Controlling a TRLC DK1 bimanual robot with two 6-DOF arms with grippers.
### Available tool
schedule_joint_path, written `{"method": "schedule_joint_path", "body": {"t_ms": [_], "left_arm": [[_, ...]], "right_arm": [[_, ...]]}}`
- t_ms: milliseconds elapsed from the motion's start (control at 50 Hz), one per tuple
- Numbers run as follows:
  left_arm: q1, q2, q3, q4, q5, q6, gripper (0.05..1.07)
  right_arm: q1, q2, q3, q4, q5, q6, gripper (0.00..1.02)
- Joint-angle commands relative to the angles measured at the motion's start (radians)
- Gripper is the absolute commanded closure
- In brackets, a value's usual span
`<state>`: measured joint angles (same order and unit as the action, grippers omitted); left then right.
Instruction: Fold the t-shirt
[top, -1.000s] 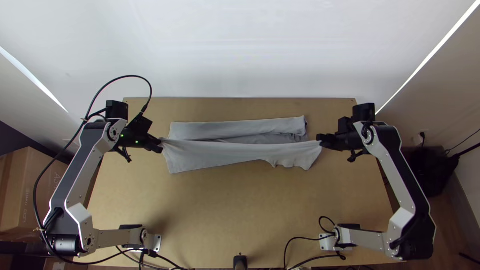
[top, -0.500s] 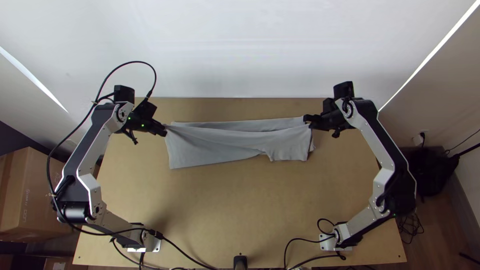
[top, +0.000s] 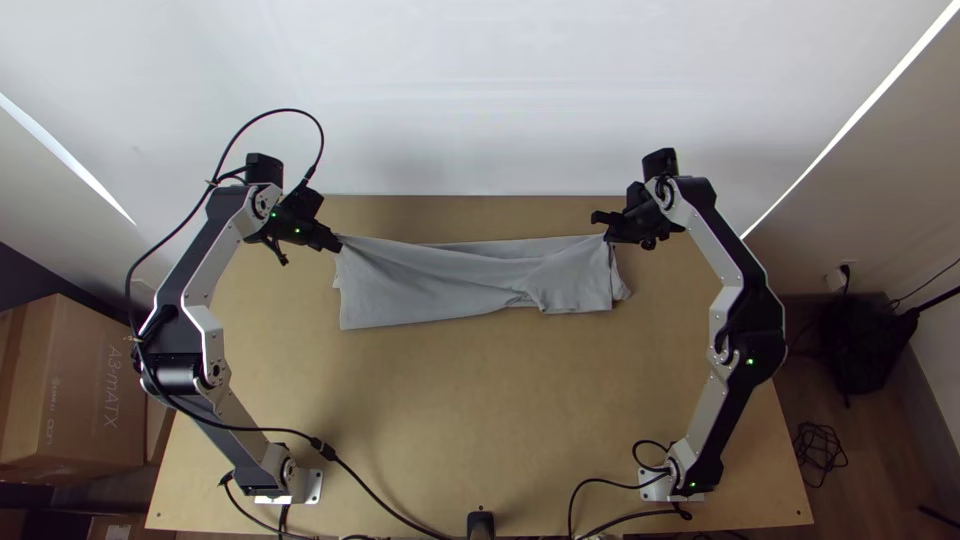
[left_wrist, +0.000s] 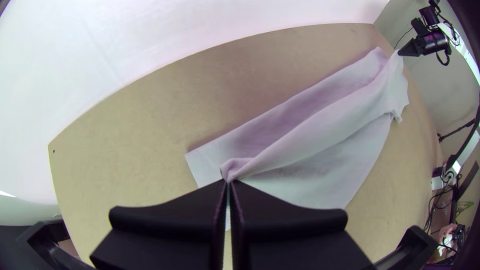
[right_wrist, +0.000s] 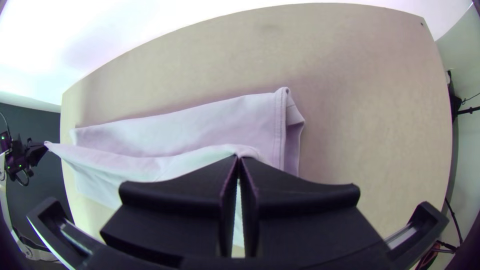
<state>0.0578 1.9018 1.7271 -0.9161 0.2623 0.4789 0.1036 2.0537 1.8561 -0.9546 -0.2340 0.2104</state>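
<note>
Light grey fabric, the long folded t-shirt (top: 430, 285) is being held lengthwise between the black flat-fingered left gripper (top: 338, 243) and the black flat-fingered right gripper (top: 604, 230), over the far half of the light wooden table (top: 470, 400), in the top view. In the left wrist view, a bunched corner is being pinched by the left gripper's (left_wrist: 229, 182) closed fingers. In the right wrist view, a raised edge is being clamped by the right gripper's (right_wrist: 239, 158) closed fingers, beside a lower layer.

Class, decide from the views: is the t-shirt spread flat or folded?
Folded, not spread flat: the t-shirt lies as a narrow strip, its raised upper layer stretched between both grippers over the cloth beneath.
</note>
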Motion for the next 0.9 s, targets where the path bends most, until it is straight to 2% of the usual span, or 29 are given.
{"method": "schedule_joint_path", "body": {"t_ms": [0, 600, 880], "left_arm": [[0.005, 0.049, 0.043, 0.006, 0.003, 0.003, 1.05], [0.022, 0.203, 0.135, 0.01, 0.005, -0.008, 1.05], [0.014, 0.25, 0.135, 0.06, 0.015, -0.059, 1.05]], "right_arm": [[-0.007, 0.083, 0.066, 0.001, 0.01, 0.027, 1.0], [-0.036, 0.269, 0.285, -0.035, 0.021, 0.043, 1.0], [-0.05, 0.324, 0.307, -0.036, 0.039, 0.041, 1.0]]}}
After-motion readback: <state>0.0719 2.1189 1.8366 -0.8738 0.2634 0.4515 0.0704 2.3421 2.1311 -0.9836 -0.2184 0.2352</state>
